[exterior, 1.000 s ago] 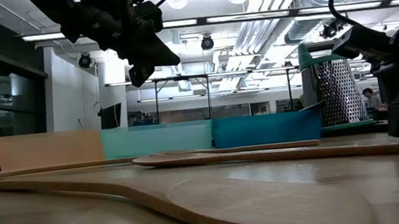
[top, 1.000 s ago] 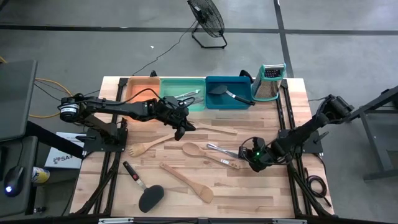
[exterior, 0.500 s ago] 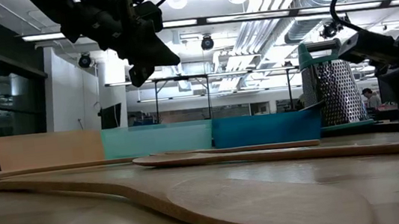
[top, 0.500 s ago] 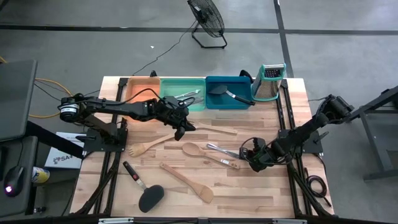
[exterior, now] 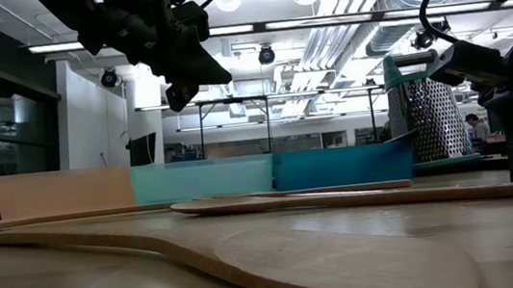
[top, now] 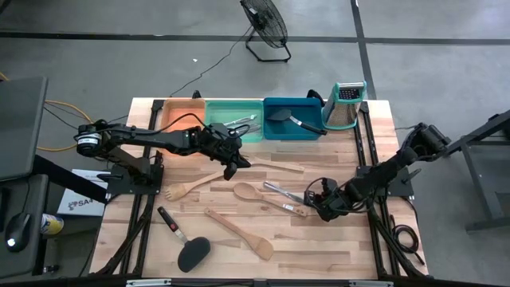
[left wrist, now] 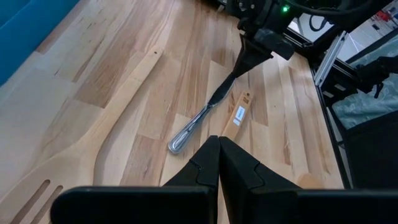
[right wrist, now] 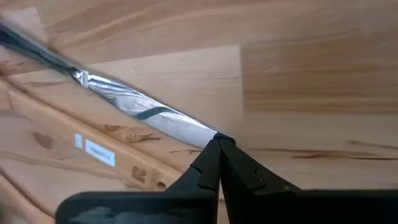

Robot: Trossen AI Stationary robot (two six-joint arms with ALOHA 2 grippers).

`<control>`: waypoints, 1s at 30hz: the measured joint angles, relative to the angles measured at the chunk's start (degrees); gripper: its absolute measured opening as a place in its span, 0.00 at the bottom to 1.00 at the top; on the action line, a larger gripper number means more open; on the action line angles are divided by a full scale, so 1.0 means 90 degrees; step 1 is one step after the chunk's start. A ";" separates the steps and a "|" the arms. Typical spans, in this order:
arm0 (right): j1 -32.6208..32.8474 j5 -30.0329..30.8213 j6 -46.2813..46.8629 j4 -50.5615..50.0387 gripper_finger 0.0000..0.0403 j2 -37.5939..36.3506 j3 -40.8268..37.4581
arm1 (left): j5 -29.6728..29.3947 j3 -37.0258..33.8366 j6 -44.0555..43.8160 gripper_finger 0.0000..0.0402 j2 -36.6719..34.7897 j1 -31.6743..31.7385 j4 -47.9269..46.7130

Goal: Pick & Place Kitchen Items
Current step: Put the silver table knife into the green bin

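Observation:
A slim silver knife (top: 280, 192) lies on the table's right half beside a pale wooden spoon (top: 256, 195). My right gripper (top: 312, 206) is down at the knife's blade end, shut on it; the left wrist view (left wrist: 245, 59) shows it too. My left gripper (top: 231, 166) is shut and empty, hovering above the table's middle near a slotted wooden spatula (top: 271, 165). A wooden fork (top: 187, 189), a wooden spatula (top: 239, 231) and a black turner (top: 191, 252) lie flat on the table. My right gripper pinches the tip of the knife's blade (right wrist: 208, 132) between its two shut fingers (right wrist: 208, 163). The fingers come slanting down from the table's right side, roughly along the knife. The handle end (left wrist: 179, 143) rests on the table.
Orange (top: 183, 112), green (top: 225, 112) and blue (top: 272, 127) trays stand along the far edge. The green one holds silver cutlery and the blue one a black turner. A steel grater (top: 347, 104) stands at the far right. The spoon's labelled handle (right wrist: 93, 149) lies beside the knife.
My right gripper has gone down a little, to the knife's blade end.

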 joint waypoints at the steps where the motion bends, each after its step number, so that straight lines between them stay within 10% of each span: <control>1: 0.0000 -0.0010 0.0015 0.0012 0.01 0.0022 0.0000 | 0.0000 0.0000 0.0012 0.01 0.0000 0.0002 0.0005; 7: -0.0002 -0.0153 0.0017 0.0019 0.01 0.0080 0.0000 | -0.0001 0.0000 0.0917 0.07 0.0000 -0.0001 0.0009; 18: 0.0000 -0.0240 0.0017 0.0044 0.01 0.0090 -0.0007 | -0.0183 0.0005 0.2893 0.52 0.0160 0.0000 0.0495; 30: 0.0000 -0.0267 0.0017 0.0072 0.01 0.0097 -0.0015 | -0.0271 0.1868 0.4489 0.56 0.1586 -0.0354 -0.2025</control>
